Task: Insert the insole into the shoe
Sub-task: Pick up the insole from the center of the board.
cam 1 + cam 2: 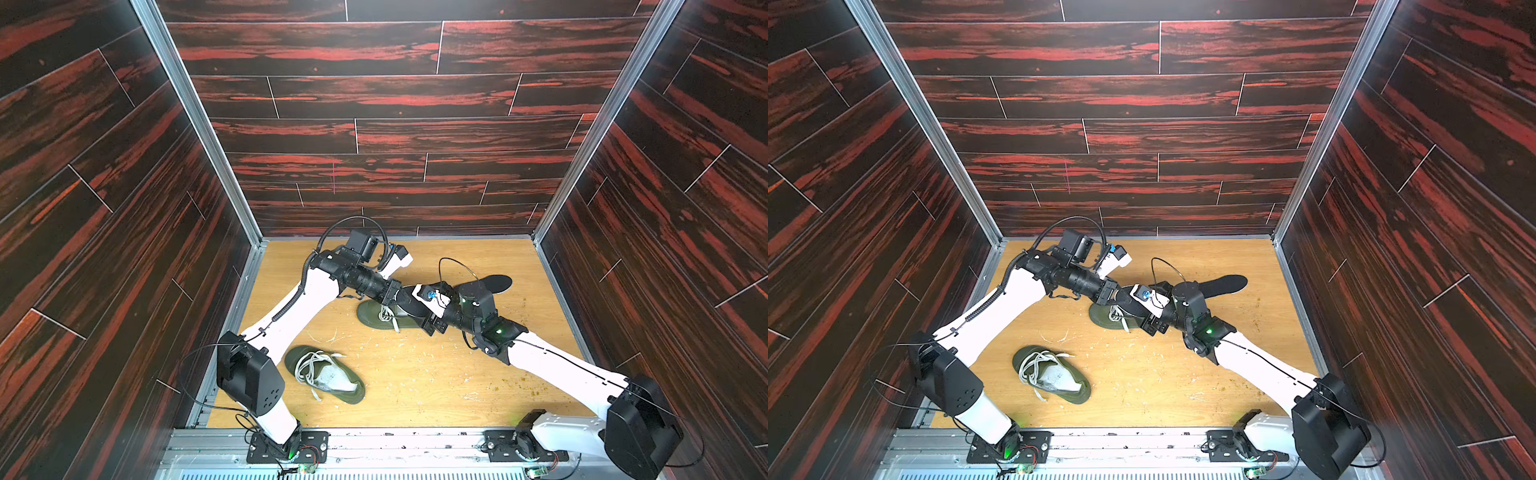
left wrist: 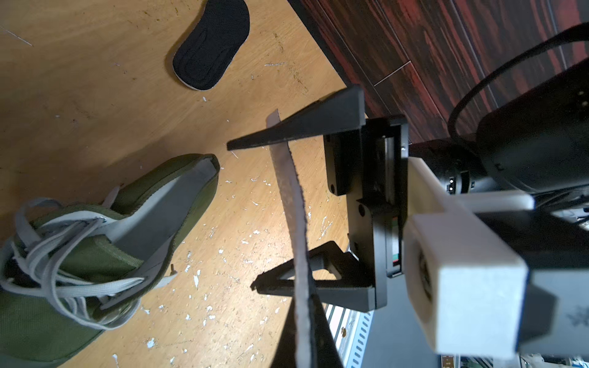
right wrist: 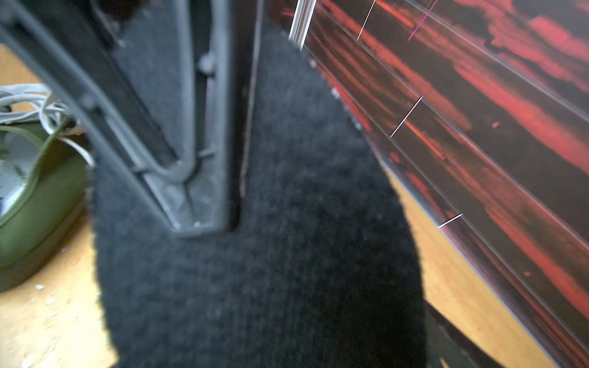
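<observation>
A black insole (image 2: 294, 207) hangs edge-on above the table, with my left gripper (image 2: 302, 318) shut on its lower end. My right gripper (image 2: 240, 216) is open, one finger on each side of the insole. In the right wrist view the fuzzy insole (image 3: 287, 239) fills the middle of the frame, behind a finger of my right gripper. Both grippers meet mid-table in both top views, over a green shoe (image 1: 372, 318) with grey laces. That shoe (image 2: 95, 255) lies beside the insole with its opening showing.
A second green shoe (image 1: 324, 374) lies at the front left of the wooden table (image 1: 415, 395). A second black insole (image 1: 496, 282) lies at the back right, near the wall. Dark red panel walls close in three sides.
</observation>
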Controlling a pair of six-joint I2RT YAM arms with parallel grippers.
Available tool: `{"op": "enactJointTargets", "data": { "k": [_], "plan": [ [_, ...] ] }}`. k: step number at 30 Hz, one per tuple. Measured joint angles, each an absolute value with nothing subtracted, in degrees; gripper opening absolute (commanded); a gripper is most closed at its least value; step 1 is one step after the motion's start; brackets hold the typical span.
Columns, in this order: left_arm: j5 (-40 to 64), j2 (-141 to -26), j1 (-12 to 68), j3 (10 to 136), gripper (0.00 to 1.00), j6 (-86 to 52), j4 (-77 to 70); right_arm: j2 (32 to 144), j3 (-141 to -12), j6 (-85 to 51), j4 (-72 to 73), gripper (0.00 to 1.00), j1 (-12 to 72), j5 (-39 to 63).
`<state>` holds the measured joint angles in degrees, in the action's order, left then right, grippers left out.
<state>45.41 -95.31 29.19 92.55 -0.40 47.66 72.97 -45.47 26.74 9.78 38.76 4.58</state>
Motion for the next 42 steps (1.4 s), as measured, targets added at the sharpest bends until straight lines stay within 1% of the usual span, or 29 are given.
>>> {"op": "enactJointTargets", "data": {
  "k": [2,7,17,18,20,22,23,24,25,29,32,35,37,42],
  "plan": [
    [44.62,-95.31,29.08,92.95,0.0,0.21,48.23,72.95,-45.47,27.05,10.26,0.87,38.79,4.49],
    [44.14,-95.31,28.42,93.23,0.0,1.08,48.88,72.95,-45.47,27.64,10.22,0.73,38.79,5.26],
    [44.07,-95.35,28.23,94.08,0.0,1.48,49.71,72.95,-45.47,26.5,9.89,0.58,38.76,7.05],
    [43.97,-95.39,28.23,94.15,0.01,1.43,49.69,72.95,-45.47,26.22,9.91,0.58,38.76,7.07],
    [43.51,-95.53,28.23,94.26,0.1,1.21,49.69,72.97,-45.47,25.89,9.91,0.58,38.74,7.03],
    [42.63,-95.59,28.23,94.26,0.13,0.86,49.69,73.06,-45.47,25.67,9.85,0.58,38.59,6.85],
    [42.19,-95.59,28.23,94.26,0.16,0.75,49.69,73.1,-45.47,25.58,9.78,0.58,38.57,6.79],
    [41.54,-95.59,28.23,94.26,0.23,0.69,49.67,73.21,-45.5,25.54,9.65,0.57,38.5,6.66],
    [40.77,-95.59,28.23,94.3,0.28,0.64,49.6,73.45,-45.58,25.52,9.19,0.56,38.46,6.48],
    [37.45,-95.59,28.1,94.56,0.39,-0.34,49.52,75.57,-47.7,25.19,5.34,0.56,37.78,5.48],
    [34.81,-95.59,27.94,95.31,0.44,-1.21,49.47,77.08,-49.76,24.71,2.15,0.57,37.1,4.25],
    [31.03,-95.39,27.9,95.81,0.45,-2.28,49.25,77.58,-50.59,24.08,-0.47,0.57,36.32,3.05],
    [26.35,-94.94,27.83,95.81,0.49,-3.79,49.21,77.69,-50.65,23.55,-2.26,0.57,35.57,2.13],
    [13.13,-92.82,27.94,94.04,0.49,-11.57,47.13,78.89,-53.04,22.06,-8.43,0.58,32.8,-1.56]
  ]
}}
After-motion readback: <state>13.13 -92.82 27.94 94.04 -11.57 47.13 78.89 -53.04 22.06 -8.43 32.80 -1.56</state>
